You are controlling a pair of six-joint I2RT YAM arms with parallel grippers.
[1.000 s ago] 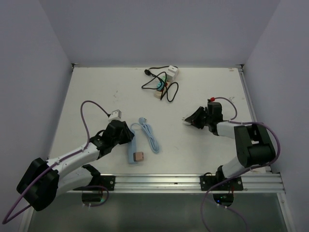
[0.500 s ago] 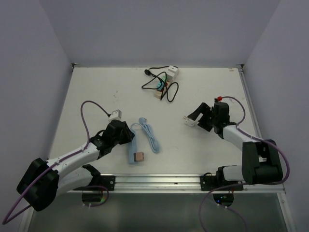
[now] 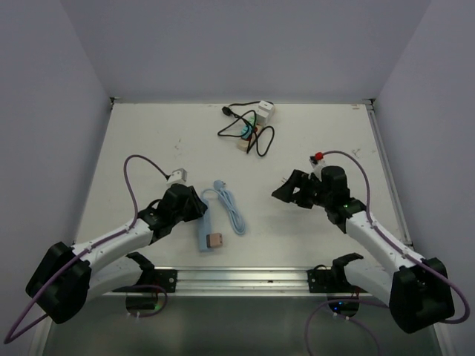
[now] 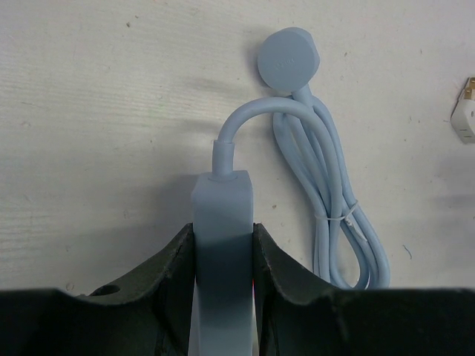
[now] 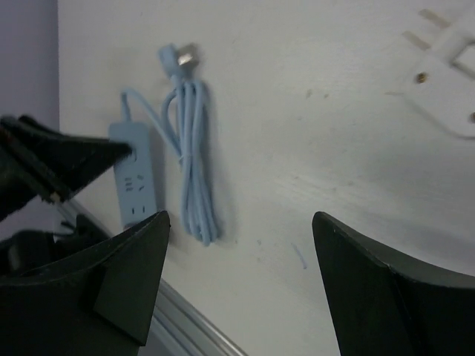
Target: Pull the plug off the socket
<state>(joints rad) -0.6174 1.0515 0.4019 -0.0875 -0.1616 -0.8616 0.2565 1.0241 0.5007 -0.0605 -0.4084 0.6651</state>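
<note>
Table (image 3: 148, 141) from above: walls close it on the left, back and right, and a rail (image 3: 245, 278) runs along the near edge. The socket (image 3: 244, 142), a blue strip, lies close to the front edge, left of centre. It is held in my left jaws, with its blue cord close on the right. My left jaws are clamped on the blue strip (image 3: 205, 231) near the front, its blue cord (image 3: 233, 213) bundled just beside. My right jaws stand apart right of centre, gripping nothing.

Left wrist: jaws pressed on both long sides of the blue strip (image 4: 223, 245). The blue cord (image 4: 334, 222) lies to its right, and a white adapter (image 4: 465, 111) sits at the frame's edge.

Right wrist: jaws wide over bare table. The white adapter (image 5: 449, 44) lies beyond them, and the blue strip (image 5: 136, 182) is far across.
</note>
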